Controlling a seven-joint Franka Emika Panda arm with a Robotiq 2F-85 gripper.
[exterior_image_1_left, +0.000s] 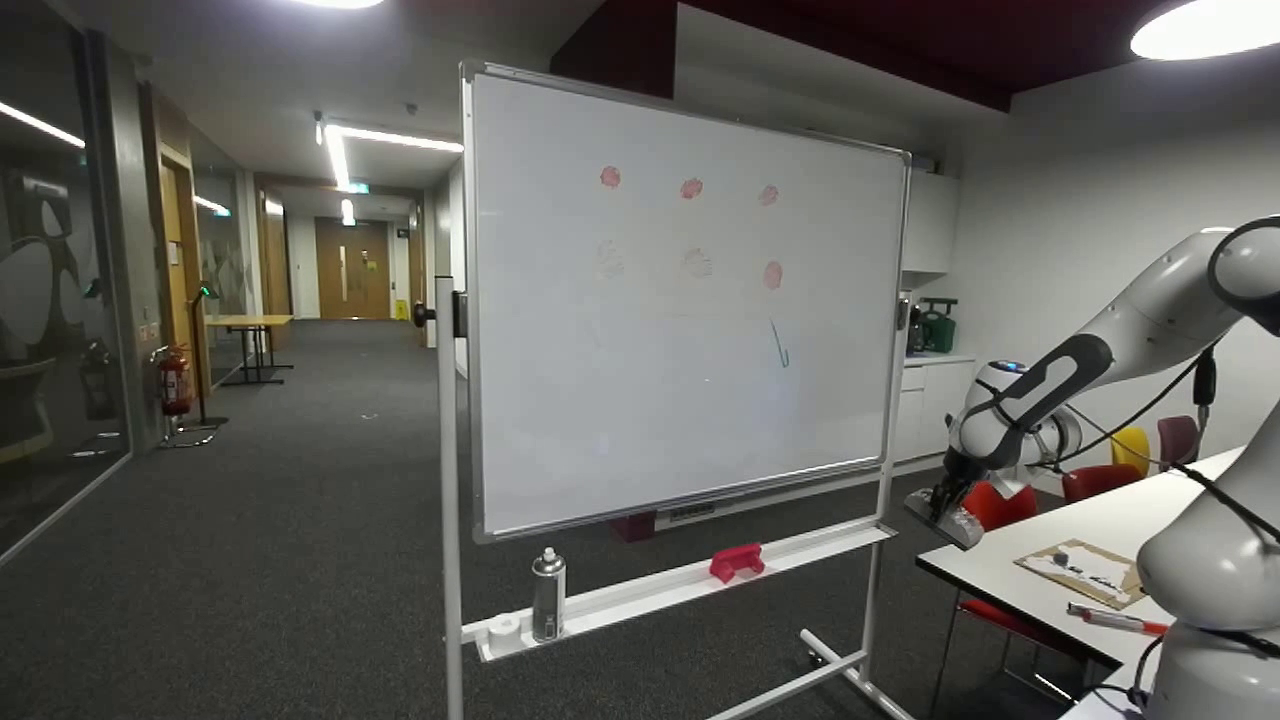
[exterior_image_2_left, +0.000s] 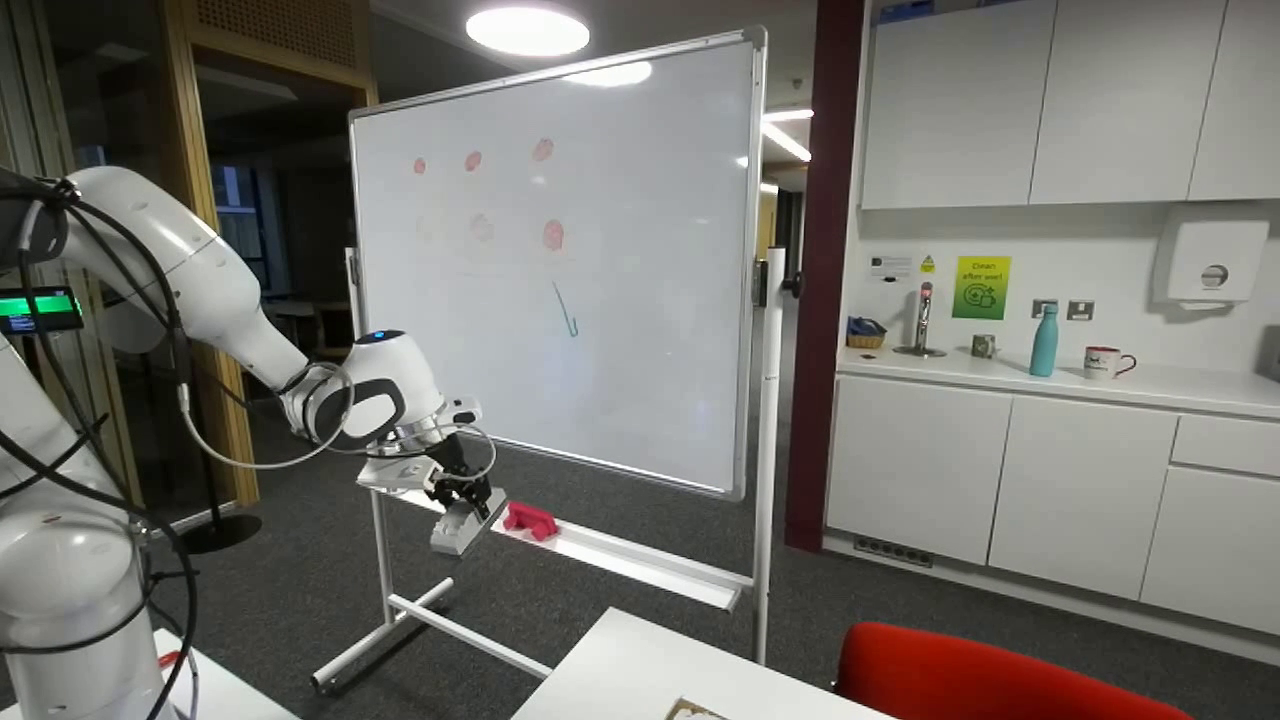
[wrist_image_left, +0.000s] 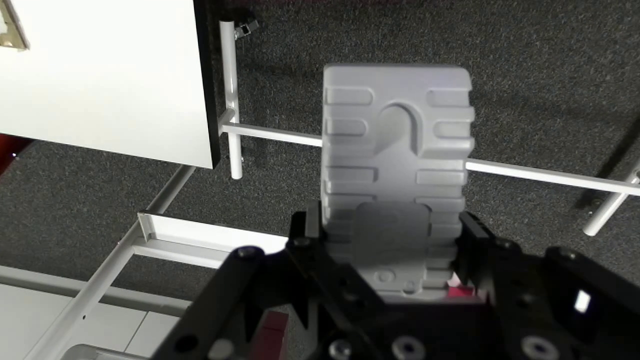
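Above the carpeted floor (wrist_image_left: 540, 100), the gripper (wrist_image_left: 392, 225) clamps a grey ribbed block (wrist_image_left: 395, 170) by its opposite long sides. Below the board, a red object (exterior_image_1_left: 737, 564) rests on the whiteboard tray (exterior_image_1_left: 640, 602).

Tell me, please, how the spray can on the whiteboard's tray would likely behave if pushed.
The spray can would probably tip easily, standing upright, tall and narrow. Once down, its round body might roll. Its shiny, metallic side looks stiff and perhaps slippery.

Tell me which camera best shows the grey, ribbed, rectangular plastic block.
The wrist view: there the grey block looks large and its ridges show clearly, gripped by the black hand. Both exterior views show it small and tilted.
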